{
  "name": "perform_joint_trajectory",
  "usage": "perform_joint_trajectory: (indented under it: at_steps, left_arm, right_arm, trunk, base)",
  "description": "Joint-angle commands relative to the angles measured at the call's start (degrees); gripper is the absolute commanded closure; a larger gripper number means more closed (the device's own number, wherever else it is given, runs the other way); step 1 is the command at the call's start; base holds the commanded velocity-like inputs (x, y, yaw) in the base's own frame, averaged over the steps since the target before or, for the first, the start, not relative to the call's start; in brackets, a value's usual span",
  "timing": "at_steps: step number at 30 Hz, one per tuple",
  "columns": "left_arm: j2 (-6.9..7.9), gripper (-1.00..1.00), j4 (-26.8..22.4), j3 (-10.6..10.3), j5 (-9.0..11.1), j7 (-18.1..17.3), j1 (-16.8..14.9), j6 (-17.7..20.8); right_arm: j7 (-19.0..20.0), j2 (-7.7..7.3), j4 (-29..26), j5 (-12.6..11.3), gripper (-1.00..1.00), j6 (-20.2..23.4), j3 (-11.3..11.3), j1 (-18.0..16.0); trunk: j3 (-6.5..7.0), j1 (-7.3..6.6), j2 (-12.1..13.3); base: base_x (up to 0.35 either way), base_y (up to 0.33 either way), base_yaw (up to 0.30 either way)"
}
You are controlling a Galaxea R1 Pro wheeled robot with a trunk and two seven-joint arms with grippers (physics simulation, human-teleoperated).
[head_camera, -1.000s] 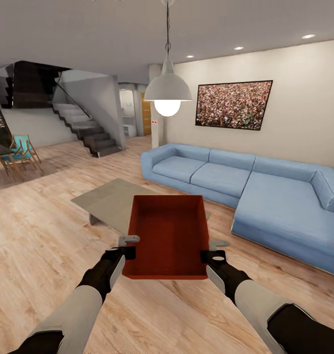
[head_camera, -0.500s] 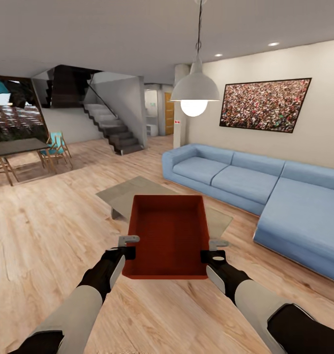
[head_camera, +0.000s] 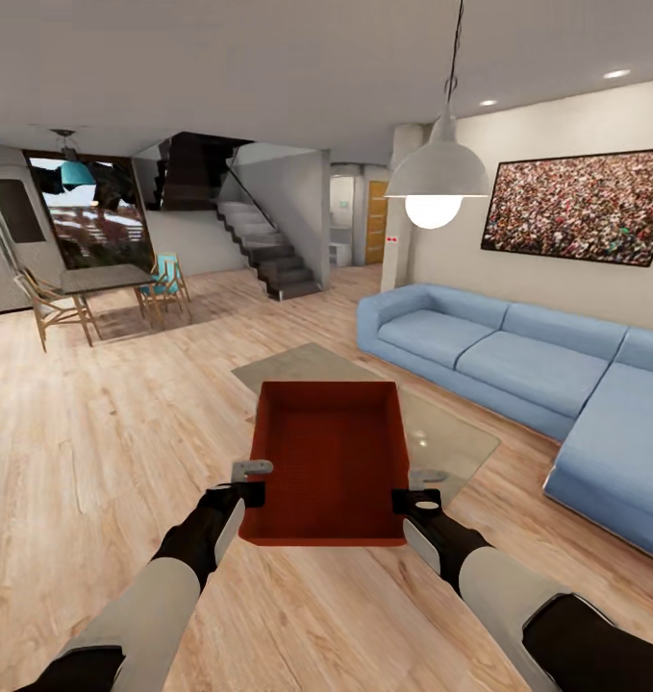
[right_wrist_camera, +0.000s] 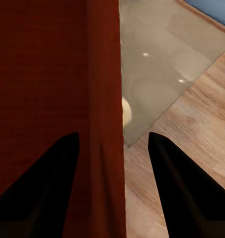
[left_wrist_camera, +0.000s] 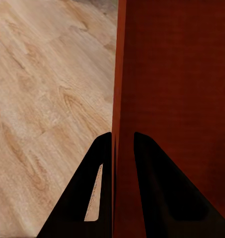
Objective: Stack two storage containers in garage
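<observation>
View swung left; container (head_camera: pixel 328 461) (held) between grippers.

Red container wall (right_wrist_camera: pixel 57 99) fills frame left, running between two dark jaws, gap showing at right one. Glossy coffee table (right_wrist_camera: pixel 167 64) upper right, wood floor (right_wrist_camera: pixel 201 129) lower right.

The head camera looks forward and down from above both arms, across the container (head_camera: pixel 328 461) toward the far sofa (head_camera: pixel 518 360). Each wrist camera sits close along one container wall, sharing container and wood floor (left_wrist_camera: pixel 37 99).
</observation>
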Motion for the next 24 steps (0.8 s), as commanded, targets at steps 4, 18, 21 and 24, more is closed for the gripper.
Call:
perform_joint_trajectory:
  at_steps: [4,18,21,24]
  left_arm:
    - [-0.16,1.00,-0.4,0.6,-1.8,0.2,-0.1,0.4]
    - [-0.16,1.00,-0.4,0.6,-1.8,0.2,-0.1,0.4]
    - [-0.16,1.00,-0.4,0.6,-1.8,0.2,0.0,0.4]
    - [-0.16,1.00,-0.4,0.6,-1.8,0.2,0.0,0.4]
  right_arm:
    - [-1.0,0.00,0.2,-0.8,1.00,0.4,1.4,0.0]
    - [-1.0,0.00,0.2,-0.8,1.00,0.4,1.4,0.0]
    - [-1.0,0.00,0.2,-0.8,1.00,0.4,1.4,0.0]
    - [-1.0,0.00,0.2,-0.8,1.00,0.4,1.4,0.0]
  trunk:
    - [-0.13,0.04,-0.1]
    - [-0.13,0.04,-0.1]
    - [-0.13,0.04,-0.1]
    - [-0.13,0.04,-0.1]
  base:
    - [0.000,0.000,0.300]
    - [0.000,0.000,0.300]
    - [0.000,0.000,0.300]
    - [0.000,0.000,0.300]
